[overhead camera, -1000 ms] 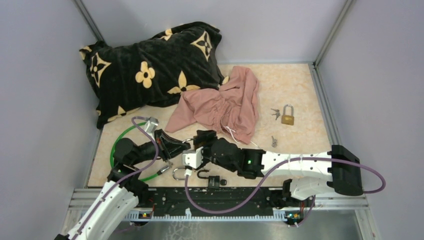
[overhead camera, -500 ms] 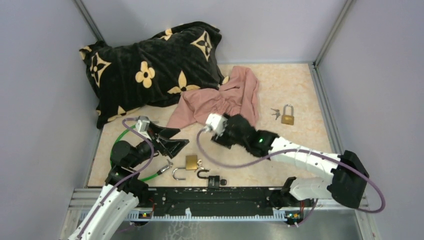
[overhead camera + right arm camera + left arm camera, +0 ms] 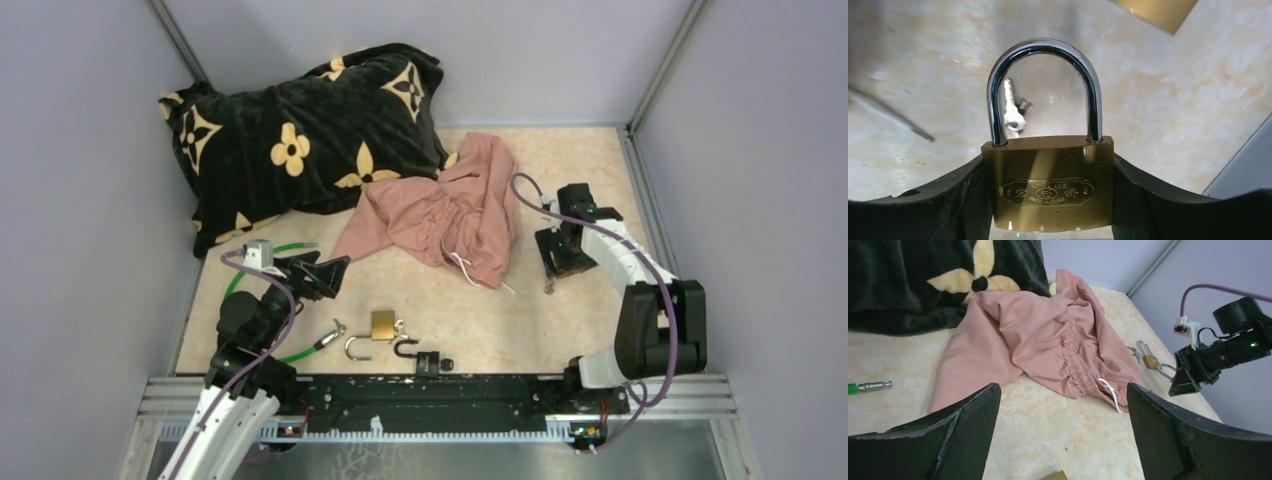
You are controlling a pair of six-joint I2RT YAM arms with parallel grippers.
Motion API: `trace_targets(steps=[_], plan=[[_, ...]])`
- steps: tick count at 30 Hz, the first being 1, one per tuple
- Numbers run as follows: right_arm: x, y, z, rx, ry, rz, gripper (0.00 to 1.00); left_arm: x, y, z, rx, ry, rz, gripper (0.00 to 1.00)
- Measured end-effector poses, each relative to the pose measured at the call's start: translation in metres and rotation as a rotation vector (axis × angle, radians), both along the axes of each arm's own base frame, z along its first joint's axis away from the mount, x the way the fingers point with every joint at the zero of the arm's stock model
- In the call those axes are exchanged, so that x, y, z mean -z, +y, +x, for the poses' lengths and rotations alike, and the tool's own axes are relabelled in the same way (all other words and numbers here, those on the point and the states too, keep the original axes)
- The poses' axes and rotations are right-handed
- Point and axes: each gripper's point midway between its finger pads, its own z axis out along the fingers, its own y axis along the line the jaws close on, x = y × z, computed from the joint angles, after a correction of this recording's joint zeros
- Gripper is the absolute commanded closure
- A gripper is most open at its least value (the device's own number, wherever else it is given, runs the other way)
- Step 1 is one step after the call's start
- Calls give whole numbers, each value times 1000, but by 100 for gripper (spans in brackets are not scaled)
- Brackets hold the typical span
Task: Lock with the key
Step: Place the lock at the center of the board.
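A brass padlock [image 3: 1048, 190] with a closed chrome shackle fills the right wrist view. My right gripper [image 3: 1048, 160] is shut on its body, with the black fingers [image 3: 948, 200] against both sides. Small keys [image 3: 1013, 112] lie on the table behind the shackle. In the top view the right gripper [image 3: 562, 262] points down at the far right, hiding that padlock. A single key [image 3: 547, 287] lies just in front of it. My left gripper [image 3: 325, 272] hovers open and empty at the left. A second brass padlock [image 3: 383, 322] with keys attached lies front centre.
The second brass padlock's open shackle [image 3: 357, 347] and a black lock [image 3: 425, 360] lie near the front edge. A green cable [image 3: 285, 247] loops under the left arm. A pink cloth [image 3: 450, 210] and a black flowered pillow [image 3: 300, 130] take up the back. Walls close in on both sides.
The right arm carried the padlock from the front centre to the far right. The left gripper opened and drew back left, letting go of the shackle of the padlock that the right gripper holds.
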Motion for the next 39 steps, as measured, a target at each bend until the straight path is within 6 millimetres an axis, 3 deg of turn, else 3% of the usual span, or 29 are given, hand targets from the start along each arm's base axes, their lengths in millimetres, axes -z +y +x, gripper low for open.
trace_targets(steps=[3, 8, 14, 20, 26, 34, 39], plan=[[19, -17, -12, 57, 108, -39, 100, -2, 4, 0, -22, -13, 0, 1], [36, -29, -25, 105, 218, -46, 100, -1, 6, -1, -27, -20, 6, 1], [35, -46, -22, 178, 204, -34, 78, 2, 5, 0, -23, -10, 11, 1], [45, -40, -23, 166, 248, 11, 74, 6, 3, 0, -12, 4, 17, 1], [56, -34, -25, 159, 309, 38, 45, 10, 0, 1, 3, 21, 25, 1], [57, -33, -25, 159, 335, 44, 36, 12, -3, 0, 20, 26, 28, 1], [57, -33, -25, 169, 338, 43, 24, 12, -4, -1, 27, 27, 28, 1]])
